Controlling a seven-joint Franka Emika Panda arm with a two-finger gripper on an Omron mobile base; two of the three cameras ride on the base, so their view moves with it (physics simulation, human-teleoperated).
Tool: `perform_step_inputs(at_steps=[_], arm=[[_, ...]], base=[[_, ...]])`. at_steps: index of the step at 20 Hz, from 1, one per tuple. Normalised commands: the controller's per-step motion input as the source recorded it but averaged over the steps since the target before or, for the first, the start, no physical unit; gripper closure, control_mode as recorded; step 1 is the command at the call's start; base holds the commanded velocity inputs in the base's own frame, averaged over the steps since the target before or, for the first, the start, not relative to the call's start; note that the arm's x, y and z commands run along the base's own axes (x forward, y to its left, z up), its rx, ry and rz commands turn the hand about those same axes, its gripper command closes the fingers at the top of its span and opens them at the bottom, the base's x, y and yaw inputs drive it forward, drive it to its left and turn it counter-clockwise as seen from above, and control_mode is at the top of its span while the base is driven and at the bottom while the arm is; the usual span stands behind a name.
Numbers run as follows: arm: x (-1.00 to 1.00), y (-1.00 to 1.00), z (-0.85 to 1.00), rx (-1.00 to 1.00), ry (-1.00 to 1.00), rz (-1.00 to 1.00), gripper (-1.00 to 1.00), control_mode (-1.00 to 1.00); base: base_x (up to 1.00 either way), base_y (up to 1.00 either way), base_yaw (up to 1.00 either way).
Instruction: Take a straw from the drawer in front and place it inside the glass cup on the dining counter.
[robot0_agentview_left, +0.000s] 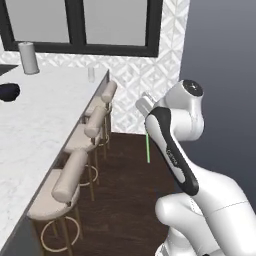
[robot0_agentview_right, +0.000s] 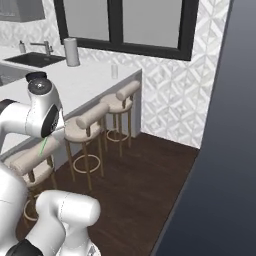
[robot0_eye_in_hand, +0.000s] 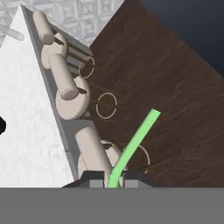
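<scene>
Counter: dining counter (robot0_agentview_left: 35, 135), white marble-look, along a patterned wall under dark windows.
Floor: dark wood.
Stools: three stools (robot0_agentview_left: 65, 187) line the counter edge.
Cup: glass cup (robot0_agentview_left: 91, 74) at the far corner, apparently empty.
Others: paper towel roll (robot0_agentview_left: 28, 58) at 11 o'clock, dark bowl (robot0_agentview_left: 9, 92) at 9.
Gripper: gripper (robot0_eye_in_hand: 114, 180) clamped on the straw (robot0_eye_in_hand: 135, 142), above the floor.

Smooth green plastic-looking straw (robot0_eye_in_hand: 133, 144) in the claw (robot0_eye_in_hand: 114, 178); below it, dark wood-grain floor (robot0_eye_in_hand: 175, 87) (matt), white marble-look counter (robot0_eye_in_hand: 26, 113) alongside.

Both base cams sit behind my arm, sharing desk (robot0_agentview_left: 45, 130) and stools (robot0_agentview_left: 67, 187); hand cam looks down close over them.
</scene>
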Motion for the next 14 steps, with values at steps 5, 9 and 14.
perform_step_inputs(at_steps=[5, 9, 14], arm=[[0.0, 0.0, 0.0, 0.0, 0.0, 0.0, 1.0, 1.0], [0.0, 0.0, 0.0, 0.0, 0.0, 0.0, 1.0, 1.0], [0.0, 0.0, 0.0, 0.0, 0.0, 0.0, 1.0, 1.0]], base=[[0.83, -0.9, 0.47], [0.81, -0.99, 0.42], [0.8, -1.0, 0.39]])
